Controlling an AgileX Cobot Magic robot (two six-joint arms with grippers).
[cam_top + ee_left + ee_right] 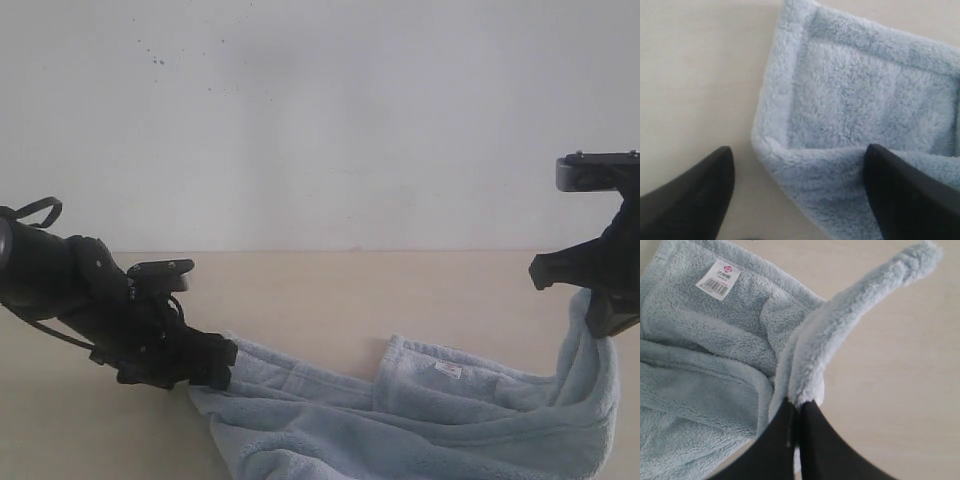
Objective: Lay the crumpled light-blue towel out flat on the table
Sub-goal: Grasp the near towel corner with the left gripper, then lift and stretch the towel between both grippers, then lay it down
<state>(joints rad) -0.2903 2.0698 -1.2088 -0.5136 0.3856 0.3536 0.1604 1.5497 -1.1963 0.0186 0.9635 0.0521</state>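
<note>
On the table [330, 290], the towel [420, 420] lies bunched. My right gripper [799, 406] pinches one lifted edge, while my left gripper [799, 150] gapes around a corner. If I pull now, that unheld side may just drag along.

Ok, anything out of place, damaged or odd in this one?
Nothing spilled or damaged. The towel is folded over itself on the table, one edge pinched and lifted by the right hand. The left hand is open over a folded corner. A white barcode label shows on it.
</note>
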